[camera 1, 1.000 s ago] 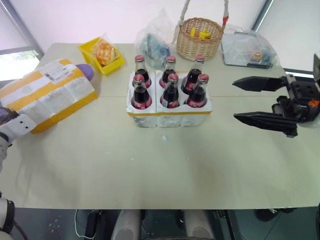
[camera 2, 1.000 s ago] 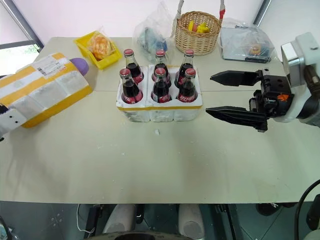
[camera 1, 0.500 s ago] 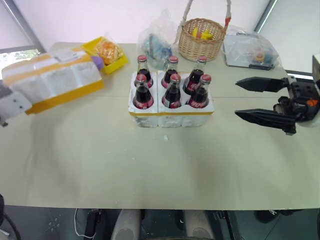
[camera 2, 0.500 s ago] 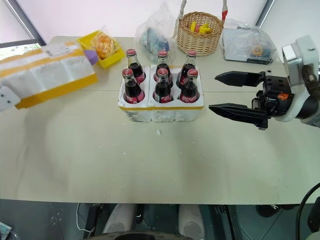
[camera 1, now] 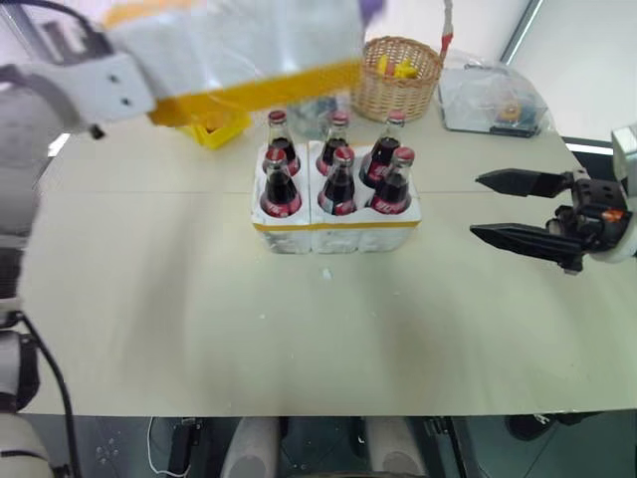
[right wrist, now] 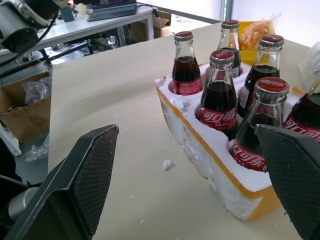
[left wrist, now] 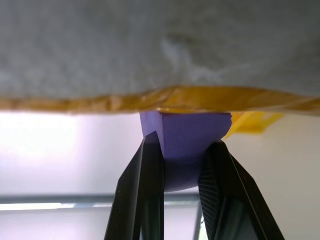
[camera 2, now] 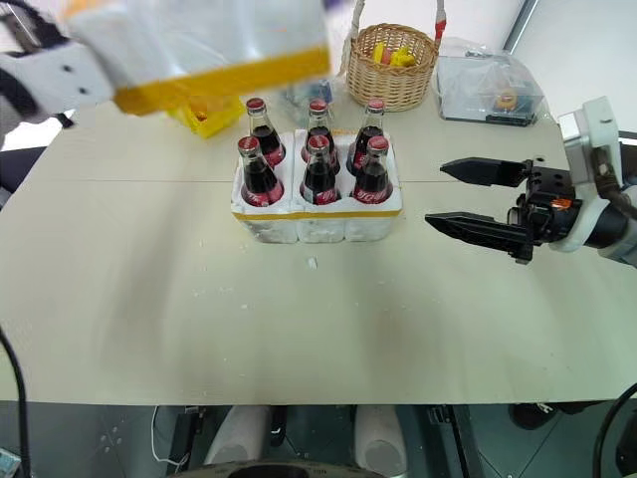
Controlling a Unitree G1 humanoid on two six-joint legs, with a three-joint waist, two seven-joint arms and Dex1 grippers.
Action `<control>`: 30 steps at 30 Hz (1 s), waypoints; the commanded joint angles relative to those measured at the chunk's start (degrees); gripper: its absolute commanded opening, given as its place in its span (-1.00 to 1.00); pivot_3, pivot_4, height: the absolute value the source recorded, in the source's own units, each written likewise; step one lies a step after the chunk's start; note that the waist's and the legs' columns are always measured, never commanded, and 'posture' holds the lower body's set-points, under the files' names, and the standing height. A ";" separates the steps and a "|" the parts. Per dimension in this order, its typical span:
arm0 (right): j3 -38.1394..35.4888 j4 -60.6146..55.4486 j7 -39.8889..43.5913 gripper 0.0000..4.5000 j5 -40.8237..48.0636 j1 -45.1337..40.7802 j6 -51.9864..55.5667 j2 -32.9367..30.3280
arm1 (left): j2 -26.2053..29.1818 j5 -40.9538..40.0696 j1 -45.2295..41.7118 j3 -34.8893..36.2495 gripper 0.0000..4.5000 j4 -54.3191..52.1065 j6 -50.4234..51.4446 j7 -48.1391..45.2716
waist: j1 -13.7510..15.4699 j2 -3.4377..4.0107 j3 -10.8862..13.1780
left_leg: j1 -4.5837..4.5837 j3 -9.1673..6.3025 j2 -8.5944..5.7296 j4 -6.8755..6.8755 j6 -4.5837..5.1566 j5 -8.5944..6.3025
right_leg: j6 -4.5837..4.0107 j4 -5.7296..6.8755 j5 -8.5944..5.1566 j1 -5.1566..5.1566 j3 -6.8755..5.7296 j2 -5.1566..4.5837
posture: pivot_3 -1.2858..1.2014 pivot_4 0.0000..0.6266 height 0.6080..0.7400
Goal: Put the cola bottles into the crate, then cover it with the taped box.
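Several cola bottles [camera 1: 340, 184] with red caps stand upright in the holes of the crate [camera 1: 338, 231], a low white foam block with a yellow band, at the table's middle. The taped box [camera 1: 239, 50], white foam with yellow tape, hangs in the air above and behind the crate's left side. My left gripper [left wrist: 185, 142] is shut on a purple knob [left wrist: 182, 135] under the box's edge. To the right of the crate, my right gripper [camera 1: 476, 206] hovers open, level and pointing at the crate, with nothing between its fingers [right wrist: 80, 180].
A wicker basket [camera 1: 401, 78] stands behind the crate. A yellow tray [camera 1: 217, 129] is partly hidden under the raised box. A clear bag [camera 1: 309, 100] and a bagged flat item [camera 1: 495, 95] lie at the back. Small foam crumbs [camera 1: 325, 272] dot the table.
My left arm has lifted the taped box off the table's left side and swung it up and to the right, toward the crate. The right gripper has stayed open, nearly in place.
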 commanded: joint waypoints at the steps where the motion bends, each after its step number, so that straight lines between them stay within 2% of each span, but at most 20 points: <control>1: -1.39 -0.18 -0.41 1.00 0.09 -0.21 -1.51 0.60 | -0.77 1.15 -3.13 -1.02 -0.69 -7.58 5.25 -5.58 | -0.07 0.00 0.00 | -0.03 0.00 0.00 0.07 0.02 -0.01 | 0.00 0.00 0.00 0.00 0.00 0.00 | 0.03 -0.52 0.96; 4: -1.44 0.01 -0.91 1.00 0.19 -0.15 -1.84 1.23 | -2.73 1.39 -3.77 -2.96 -0.69 -11.86 8.51 -9.54 | 0.08 0.00 0.00 | -0.05 -0.01 0.00 0.15 0.06 -0.04 | 0.01 0.00 0.00 0.00 0.01 0.00 | 0.03 -0.52 0.96; 9: -1.21 0.03 -1.62 1.00 -0.09 -0.03 -2.79 2.60 | -5.56 5.11 -4.66 -6.20 -0.69 -14.43 9.30 -11.13 | 0.25 0.00 0.00 | -0.06 -0.06 -0.01 0.35 0.08 -0.05 | 0.10 -0.02 0.04 0.13 0.02 0.02 | 0.03 -0.52 0.96; 16: -1.18 0.20 -2.82 1.00 0.10 -0.40 -3.54 4.09 | -4.73 10.15 -2.99 -8.87 -0.69 -19.57 8.67 -15.34 | 0.17 0.00 0.00 | -0.08 -0.11 -0.01 0.37 0.08 -0.05 | 0.12 -0.01 0.05 0.13 0.04 0.06 | 0.03 -0.52 0.96; 25: 0.08 0.79 -3.16 1.00 -0.98 -0.60 -5.09 5.59 | -3.79 14.86 2.92 -8.70 -0.69 -23.05 7.13 -15.63 | 0.16 0.00 0.00 | -0.08 -0.13 -0.01 0.39 0.10 -0.06 | 0.12 -0.02 0.05 0.15 0.05 0.06 | 0.03 -0.52 0.96; 28: 0.71 1.21 -3.06 1.00 -1.29 -1.37 -5.20 5.68 | -4.04 15.48 3.50 -8.18 -0.21 -22.46 6.16 -14.45 | 0.19 0.00 0.00 | -0.08 -0.14 -0.01 0.39 0.10 -0.06 | 0.12 -0.01 0.05 0.15 0.04 0.07 | 0.03 -0.52 0.96; 30: 0.92 1.48 -2.95 1.00 -1.33 -1.69 -5.22 5.56 | -4.43 15.31 4.10 -7.79 0.26 -22.60 5.84 -14.15 | 0.19 0.00 0.00 | -0.08 -0.14 -0.01 0.39 0.10 -0.06 | 0.12 -0.01 0.05 0.15 0.04 0.07 | 0.03 -0.52 0.96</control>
